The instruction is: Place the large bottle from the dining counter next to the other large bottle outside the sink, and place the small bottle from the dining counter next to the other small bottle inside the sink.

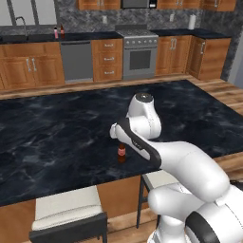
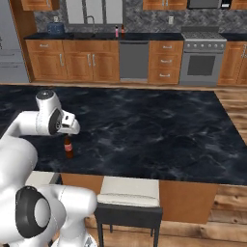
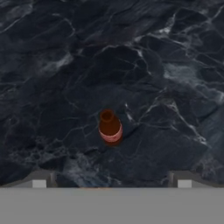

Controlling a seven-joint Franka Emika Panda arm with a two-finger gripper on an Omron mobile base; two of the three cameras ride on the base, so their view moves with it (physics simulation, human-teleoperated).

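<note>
One small bottle [image 1: 122, 153] stands upright on the dining counter [image 1: 57, 137] in the left base view, near the counter's front edge and just beside the arm's wrist, which partly hides the space above it. At the far wall, the pink bottle [image 1: 55, 32] and a darker bottle [image 1: 62, 32] stand side by side on the worktop, right of the tap [image 1: 21, 23]. In the right base view, the small bottle [image 2: 68, 147] sits directly below the hand, close to the counter's [image 2: 154, 130] near edge; a stool [image 2: 129, 202] stands below that edge. The pink bottle [image 2: 116, 32] appears on the far worktop, right of the sink [image 2: 82, 34]. In the hand view, the gripper [image 3: 111, 183] is fully open and empty, with the small bottle [image 3: 110, 127] between the fingertips [image 3: 39, 183] and above them in the picture, untouched.
</note>
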